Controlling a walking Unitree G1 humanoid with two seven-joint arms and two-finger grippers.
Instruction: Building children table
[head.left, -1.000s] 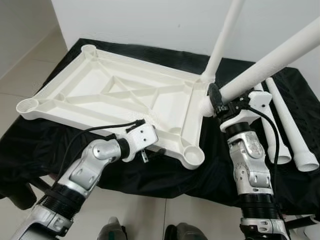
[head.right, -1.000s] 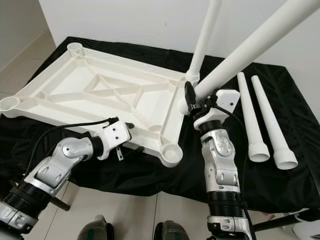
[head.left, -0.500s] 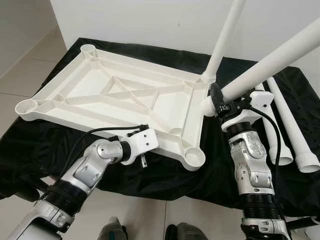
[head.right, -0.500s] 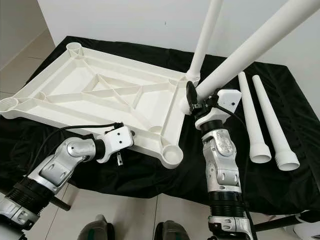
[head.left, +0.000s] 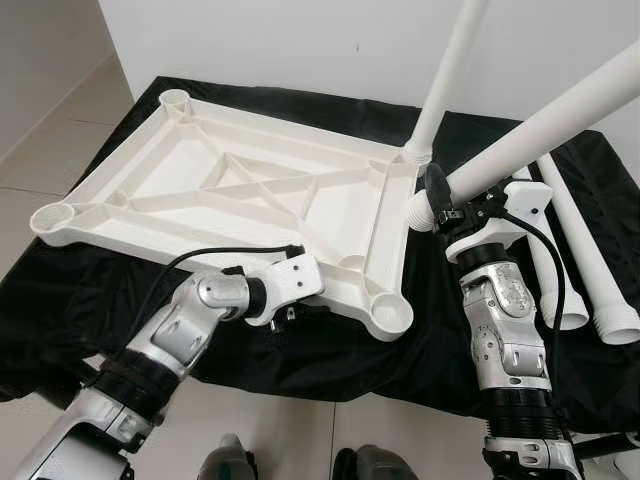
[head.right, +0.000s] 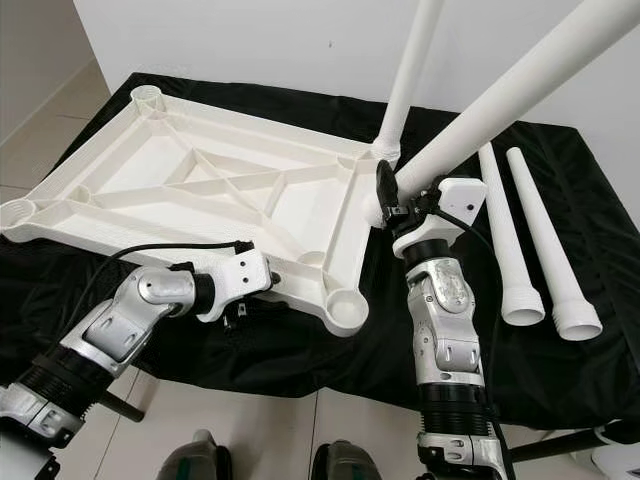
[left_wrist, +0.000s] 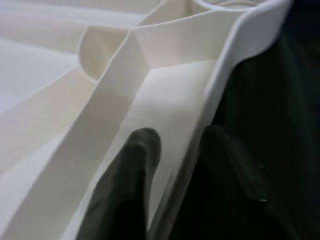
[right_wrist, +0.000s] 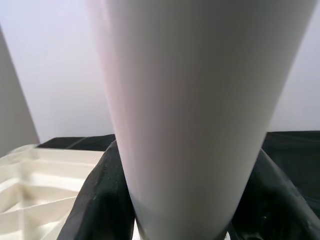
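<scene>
The white tabletop (head.left: 250, 185) lies upside down on a black cloth, ribs and corner sockets facing up. One white leg (head.left: 445, 80) stands upright in the far right socket. My right gripper (head.left: 437, 200) is shut on the thick end of a second leg (head.left: 540, 130), which slants up to the right beside that corner. In the right wrist view this leg (right_wrist: 190, 100) sits between the fingers (right_wrist: 97, 200). My left gripper (head.left: 285, 318) is at the near rim, open. Its fingers (left_wrist: 135, 155) straddle the rim wall (left_wrist: 215, 100), one inside and one outside over the cloth.
Two spare legs (head.left: 585, 250) lie side by side on the black cloth (head.left: 60, 290) to the right of my right arm. A white wall runs close behind. Tiled floor shows at the left and front, with my feet (head.left: 230, 465) at the cloth's near edge.
My left gripper has moved from just off the near edge onto the tabletop's rim, its fingers now either side of it. The right arm and its leg have barely shifted.
</scene>
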